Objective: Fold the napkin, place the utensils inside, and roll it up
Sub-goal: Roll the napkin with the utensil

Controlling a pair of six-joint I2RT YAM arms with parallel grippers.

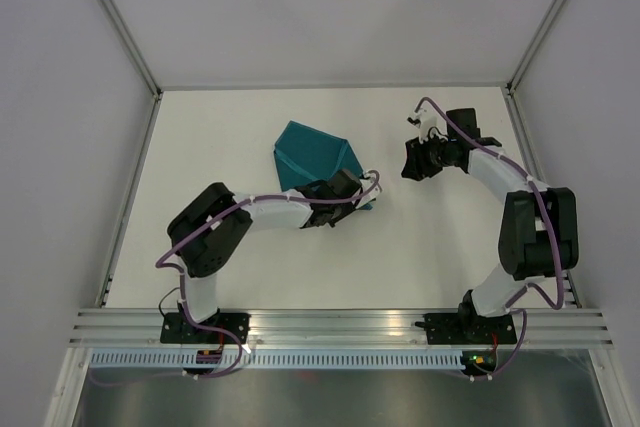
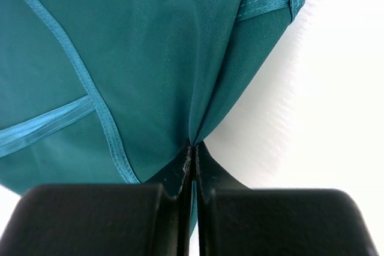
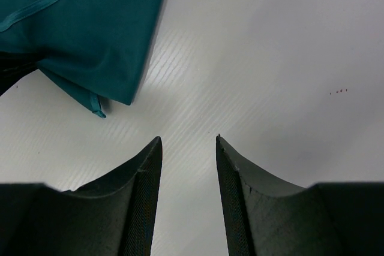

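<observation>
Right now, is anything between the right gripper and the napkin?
Nothing visible. Only bare table lies between the open right gripper and the napkin. The left gripper is shut on a napkin edge.

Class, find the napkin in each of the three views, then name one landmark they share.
Top external: napkin mid-table, left gripper on its near right edge.
Left wrist: fills upper left, pinched by that gripper.
Right wrist: upper left corner, apart from right gripper.
Shared landmark: the white table.
</observation>
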